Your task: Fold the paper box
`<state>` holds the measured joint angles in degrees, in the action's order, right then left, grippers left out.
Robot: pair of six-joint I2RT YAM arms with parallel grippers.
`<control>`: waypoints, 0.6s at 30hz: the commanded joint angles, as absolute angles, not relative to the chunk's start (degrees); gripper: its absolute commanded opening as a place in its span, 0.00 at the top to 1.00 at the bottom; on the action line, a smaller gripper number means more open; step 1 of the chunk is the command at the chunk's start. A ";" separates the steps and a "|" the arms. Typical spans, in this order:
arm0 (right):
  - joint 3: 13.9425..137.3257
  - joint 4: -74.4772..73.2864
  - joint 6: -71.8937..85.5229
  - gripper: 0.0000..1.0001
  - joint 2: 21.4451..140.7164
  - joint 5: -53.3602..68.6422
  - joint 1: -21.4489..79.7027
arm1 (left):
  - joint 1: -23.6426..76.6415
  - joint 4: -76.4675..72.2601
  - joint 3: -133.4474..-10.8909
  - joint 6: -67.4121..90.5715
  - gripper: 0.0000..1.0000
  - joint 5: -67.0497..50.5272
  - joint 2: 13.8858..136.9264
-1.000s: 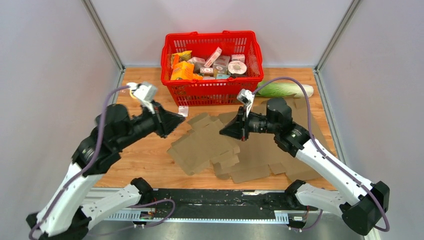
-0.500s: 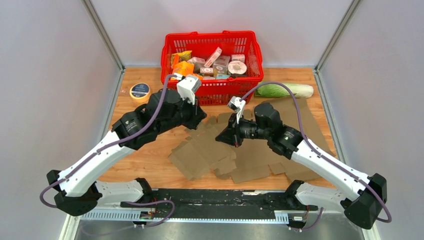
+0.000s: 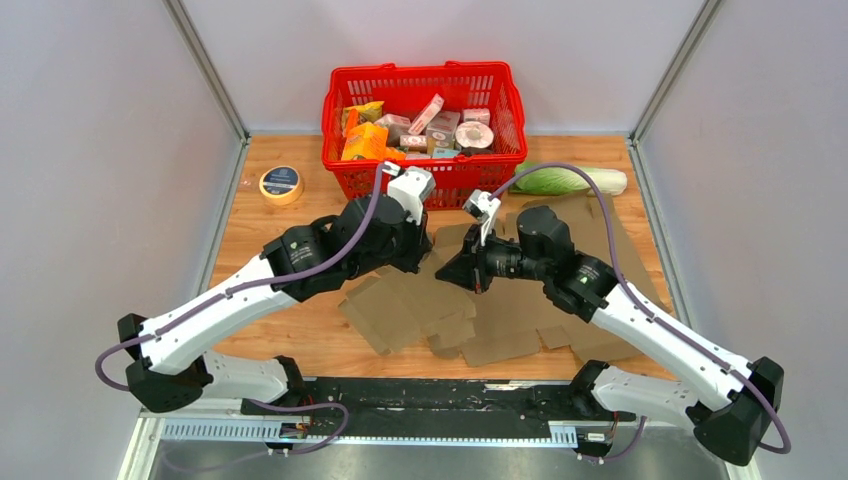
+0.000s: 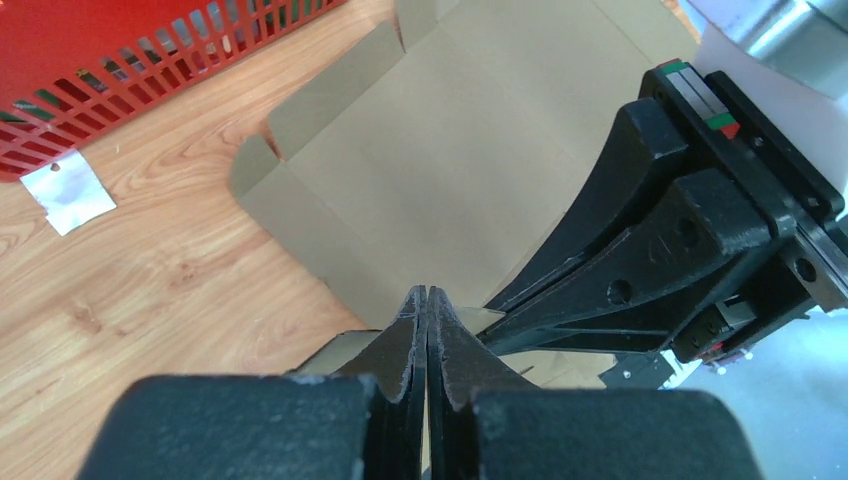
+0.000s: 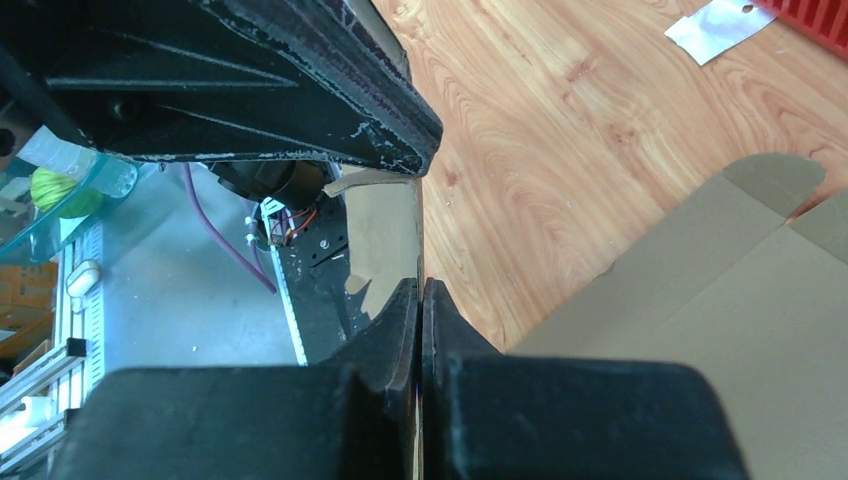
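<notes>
One flat, unfolded brown paper box (image 3: 405, 300)

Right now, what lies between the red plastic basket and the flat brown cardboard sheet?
Wooden table, bare except for a small white paper tag near the red plastic basket, before the flat brown cardboard sheet; the left wrist view shows it.

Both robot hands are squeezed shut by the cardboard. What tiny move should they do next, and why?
Probably open the left gripper, to take a new grip on the cardboard, while the right stays shut. The right gripper is shut on a raised flap of the cardboard box, the left gripper is shut close beside it, and the rest lies flat on the table.
</notes>
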<state>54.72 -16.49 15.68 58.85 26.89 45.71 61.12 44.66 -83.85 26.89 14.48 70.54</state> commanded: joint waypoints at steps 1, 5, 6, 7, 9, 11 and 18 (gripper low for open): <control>57.48 -13.28 18.28 1.00 56.69 28.46 45.88 | 63.37 40.17 -80.78 30.31 1.00 14.33 68.12; 57.13 -11.78 21.70 1.00 55.11 29.35 45.88 | 63.98 37.45 -77.26 32.25 1.00 13.62 67.06; 57.13 -11.17 22.40 1.00 55.02 29.88 45.88 | 64.25 36.92 -75.95 32.78 1.00 14.15 66.36; 57.13 -10.99 24.24 1.00 55.02 30.67 45.79 | 65.12 36.13 -75.07 33.22 1.00 14.93 66.01; 56.78 -9.94 25.66 1.00 55.28 31.55 45.88 | 65.83 34.29 -71.83 33.75 1.00 16.26 64.26; 56.08 -8.79 27.33 1.00 55.37 32.69 45.88 | 66.01 30.77 -69.10 34.45 0.96 15.65 62.67; 56.52 -14.93 23.65 1.00 53.18 29.01 45.62 | 66.09 32.06 -64.43 32.09 0.70 17.84 52.40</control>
